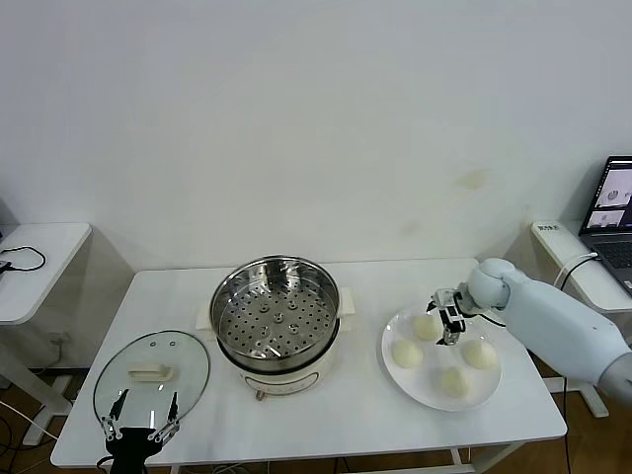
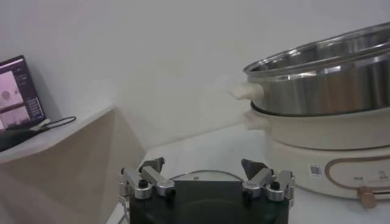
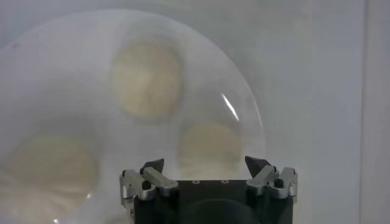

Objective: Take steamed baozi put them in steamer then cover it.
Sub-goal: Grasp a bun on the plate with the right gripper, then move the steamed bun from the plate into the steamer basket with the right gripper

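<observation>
White table [image 1: 355,415], plain wall behind — right gripper [image 1: 449,324] spread wide, poised over plate [image 1: 415,380], nearest steamed baozi [image 1: 427,326] just beneath; left gripper [image 1: 141,418] open, farther off.

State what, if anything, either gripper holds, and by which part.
Nothing is held. The right gripper hangs open over the plate; the left gripper is open by the cover.

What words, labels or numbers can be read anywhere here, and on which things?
None can be read.
Small square code label and faint print on the cream-white base of the shiny steel steamer: too small to read.
Open laptop's screen on the side desk: pictures and tiny text, unreadable.
White box beside it: dark marks, blurred.
</observation>
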Robot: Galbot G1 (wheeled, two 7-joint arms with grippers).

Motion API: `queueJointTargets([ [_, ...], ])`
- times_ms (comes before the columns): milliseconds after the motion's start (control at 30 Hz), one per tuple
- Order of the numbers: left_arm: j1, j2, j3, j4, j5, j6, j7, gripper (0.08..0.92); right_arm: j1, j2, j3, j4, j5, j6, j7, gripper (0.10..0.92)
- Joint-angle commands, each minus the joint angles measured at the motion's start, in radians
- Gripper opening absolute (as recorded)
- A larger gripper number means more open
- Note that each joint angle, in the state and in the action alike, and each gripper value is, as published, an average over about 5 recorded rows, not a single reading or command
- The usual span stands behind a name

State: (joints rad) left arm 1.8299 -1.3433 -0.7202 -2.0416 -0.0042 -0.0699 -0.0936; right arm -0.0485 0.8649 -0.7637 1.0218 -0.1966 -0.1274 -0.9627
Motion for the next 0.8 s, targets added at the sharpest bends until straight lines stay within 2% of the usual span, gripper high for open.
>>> queueJointTargets([
  [33, -0.001, 0.000, -0.004, 0.001, 0.001, 0.000, -0.001, 0.823, 0.023, 0.050, -0.028, -0.069, -0.009, -0.005, -0.008, 0.814],
  [367, 0.002, 0.000, -0.006, -0.004, 0.001, 0.000, -0.001, 0.823, 0.020, 0.044, -0.032, -0.056, -0.003, -0.005, -0.020, 0.646],
  [600, 0.006, 0.000, -0.006, -0.009, 0.001, -0.001, -0.001, 0.823, 0.031, 0.026, -0.037, -0.026, 0.011, -0.001, -0.036, 0.636],
  [800, 0.008, 0.004, -0.005, -0.008, -0.001, -0.001, 0.001, 0.823, 0.116, -0.040, -0.074, 0.085, 0.079, -0.003, -0.063, 0.636],
])
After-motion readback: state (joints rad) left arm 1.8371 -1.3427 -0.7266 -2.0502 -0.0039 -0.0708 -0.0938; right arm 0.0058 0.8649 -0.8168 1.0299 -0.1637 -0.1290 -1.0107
